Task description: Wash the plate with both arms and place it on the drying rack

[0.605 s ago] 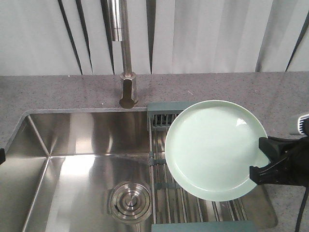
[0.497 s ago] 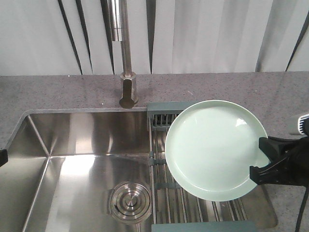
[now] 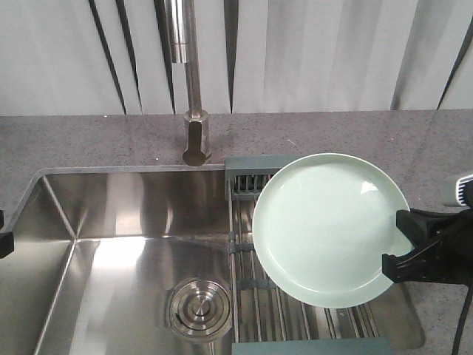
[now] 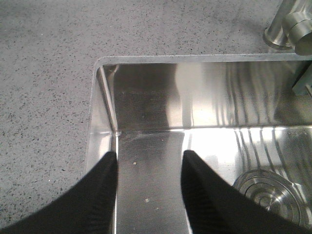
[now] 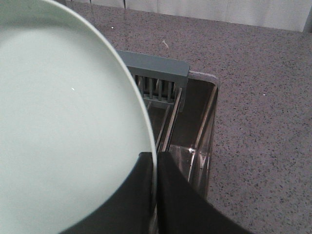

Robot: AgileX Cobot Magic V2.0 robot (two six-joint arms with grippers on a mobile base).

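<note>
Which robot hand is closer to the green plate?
Right. The right gripper is pinching the rim of the plate. The left gripper hangs open over the left end of the sink, apart from the plate.

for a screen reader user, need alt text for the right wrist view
The right gripper pinches the rim of a pale green plate over the drying rack in the steel sink, with grey speckled counter alongside.

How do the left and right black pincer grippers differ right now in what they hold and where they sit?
The left gripper is open and empty; the right gripper is shut on the rim of the round pale mint-green plate. The left gripper hangs over the left corner of the steel sink; the right gripper holds the plate over the grey-blue drying rack. Both are black two-finger pincers.
</note>
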